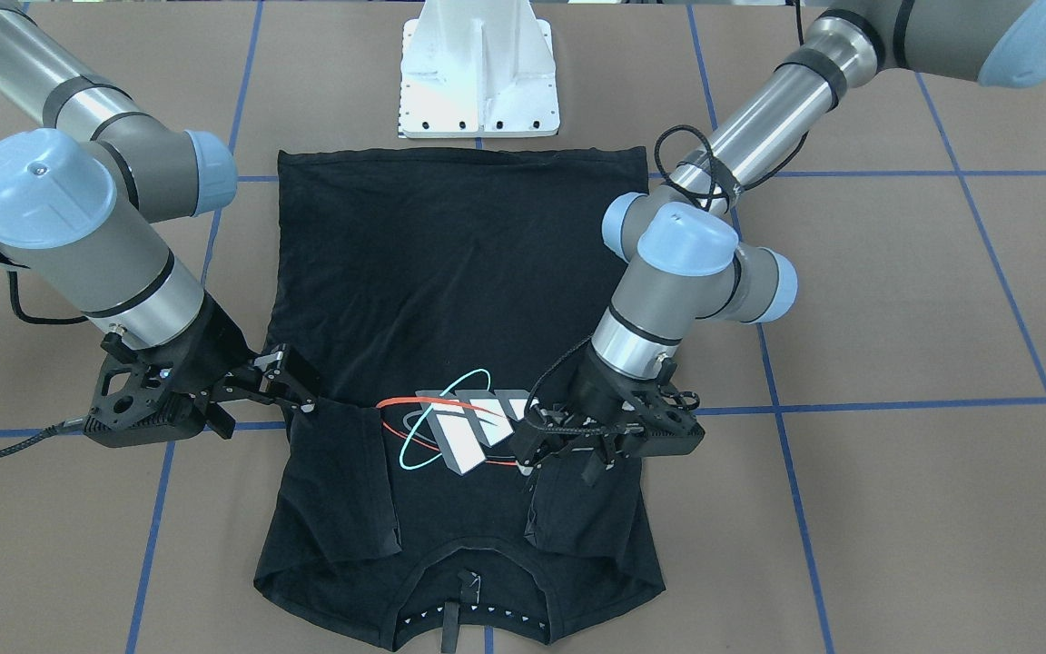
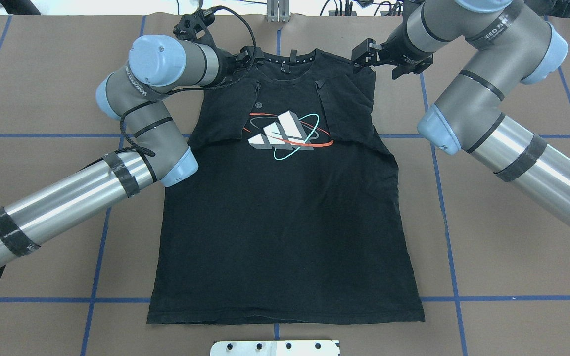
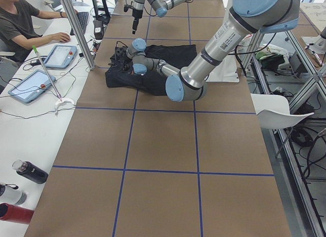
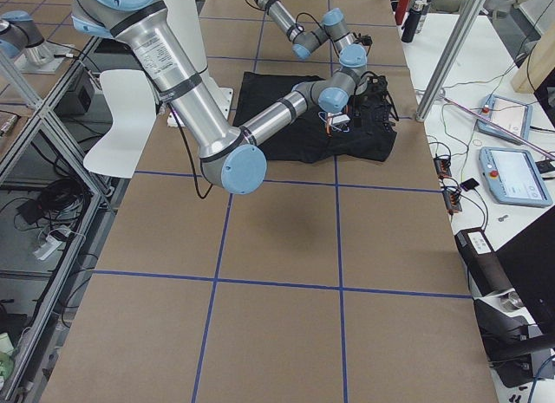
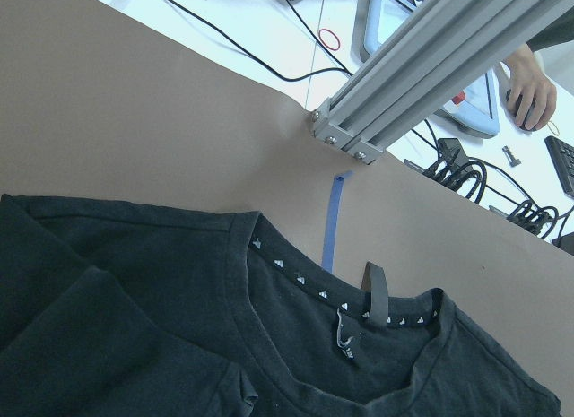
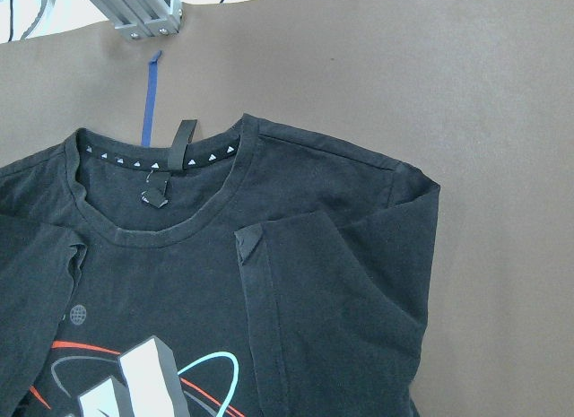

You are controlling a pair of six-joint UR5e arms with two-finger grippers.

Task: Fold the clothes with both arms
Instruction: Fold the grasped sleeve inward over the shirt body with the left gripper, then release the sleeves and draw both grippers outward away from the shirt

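Pose: left gripper [image 1: 561, 457], right gripper [image 1: 261, 389] well above T-shirt [image 1: 450, 263].

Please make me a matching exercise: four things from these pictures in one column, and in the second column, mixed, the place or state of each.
1. soft black short-sleeved T-shirt
2. orange, teal and white-grey logo print
3. white metal pedestal base
4. blue tape lines

a. grid on the brown table
b. beyond the hem
c. flat, sleeves folded inward
d. on the chest, facing up

Pairs: 1-c, 2-d, 3-b, 4-a
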